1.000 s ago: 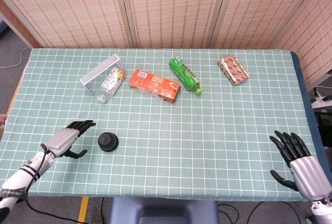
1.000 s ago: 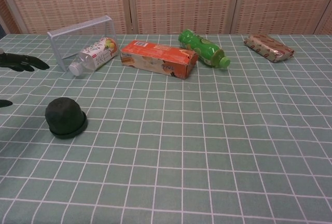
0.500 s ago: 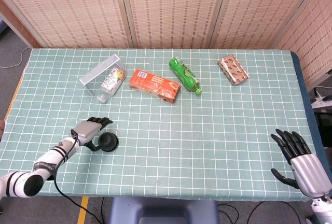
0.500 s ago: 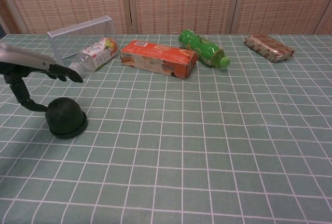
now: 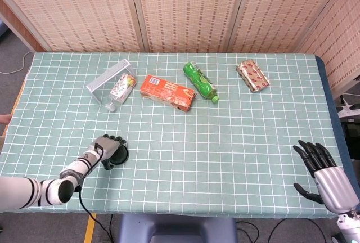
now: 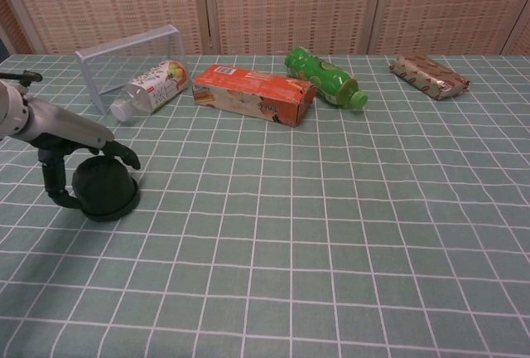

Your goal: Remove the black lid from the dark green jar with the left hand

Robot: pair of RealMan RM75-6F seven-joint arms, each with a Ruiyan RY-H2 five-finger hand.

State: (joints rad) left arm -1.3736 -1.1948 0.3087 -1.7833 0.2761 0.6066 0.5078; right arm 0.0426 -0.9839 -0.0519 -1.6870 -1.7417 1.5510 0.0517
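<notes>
In the head view the dark green jar [image 5: 118,153] stands upright near the front left of the counter [image 5: 225,142], seen almost from above so that mostly its black lid [image 5: 118,151] shows as a round dark disc. The left hand [image 5: 107,147] lies against the jar's left side, reaching in from the front-left corner, with its dark fingers [image 5: 116,139] curved over the far edge of the lid; the lid therefore sits directly under and just right of the palm, with no gap visible between them. The right hand [image 5: 325,172] hangs at the front right corner, well apart from the jar, fingers spread and holding nothing, so the left is plainly the nearer one. In the chest view the jar [image 6: 105,193] appears as a low dome with a wider base rim, its axis vertical, so the lid [image 6: 103,181] would most likely come off upward. Here the left hand [image 6: 76,144] arches over the top from the left, fingers [image 6: 122,154] draped down the lid's far-right side and the thumb [image 6: 56,186] dropping along its near-left side, bracketing the lid between them. Whether they are already pressing on it firmly I cannot tell, though contact looks likely. The right hand does not show in this view.
</notes>
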